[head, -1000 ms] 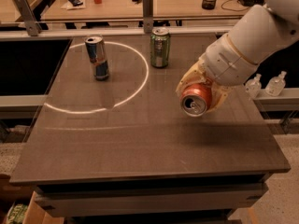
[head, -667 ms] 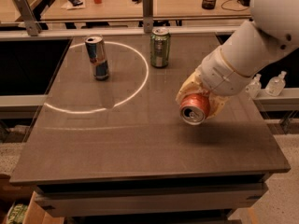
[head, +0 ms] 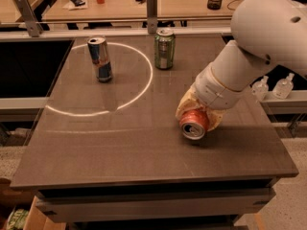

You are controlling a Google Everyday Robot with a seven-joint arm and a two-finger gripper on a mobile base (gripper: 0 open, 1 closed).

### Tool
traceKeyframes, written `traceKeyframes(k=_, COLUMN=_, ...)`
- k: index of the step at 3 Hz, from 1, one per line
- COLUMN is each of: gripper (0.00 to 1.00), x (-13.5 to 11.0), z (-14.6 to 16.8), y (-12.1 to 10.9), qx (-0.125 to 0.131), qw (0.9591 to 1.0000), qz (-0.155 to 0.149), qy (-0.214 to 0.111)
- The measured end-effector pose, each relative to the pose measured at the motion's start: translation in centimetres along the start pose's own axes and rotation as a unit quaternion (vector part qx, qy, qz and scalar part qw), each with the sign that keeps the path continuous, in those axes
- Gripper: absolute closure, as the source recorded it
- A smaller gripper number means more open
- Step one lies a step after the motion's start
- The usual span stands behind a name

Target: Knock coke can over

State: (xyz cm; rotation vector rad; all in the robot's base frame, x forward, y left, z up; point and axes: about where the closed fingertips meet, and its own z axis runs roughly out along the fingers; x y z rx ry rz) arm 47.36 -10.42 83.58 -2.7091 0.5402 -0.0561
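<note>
**Coke can tipped on its side in the gripper, right part of the table**

The gripper (head: 197, 120), on a white arm (head: 249, 47), sits low over the dark brown rectangular table (head: 144, 152), near its right edge. Its cream fingers (head: 184, 110) are closed around the red-orange aluminium coke can (head: 193, 127). The can lies tipped, silver top towards the camera, and contact with the tabletop cannot be told. Broad bare tabletop spreads in front and to the left. There are three cans in all. The slim blue-and-silver can (head: 100, 59) stands upright inside a white ring of light (head: 151, 71), and the green can (head: 164, 48) stands upright just outside it, both well apart from the gripper. Two small clear bottles (head: 261, 87) stand beyond the right edge.
</note>
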Motion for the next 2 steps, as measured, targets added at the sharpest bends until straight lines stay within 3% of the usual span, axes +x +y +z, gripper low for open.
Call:
traceKeyframes(k=1, gripper=0.83, x=-0.31, z=0.69, y=0.03, qx=-0.035, qw=0.9992, qz=-0.001, qy=-0.021)
traceKeyframes(k=2, gripper=0.59, x=-0.56, z=0.73, y=0.01, qx=-0.038, qw=0.9990, qz=-0.003, qy=-0.024)
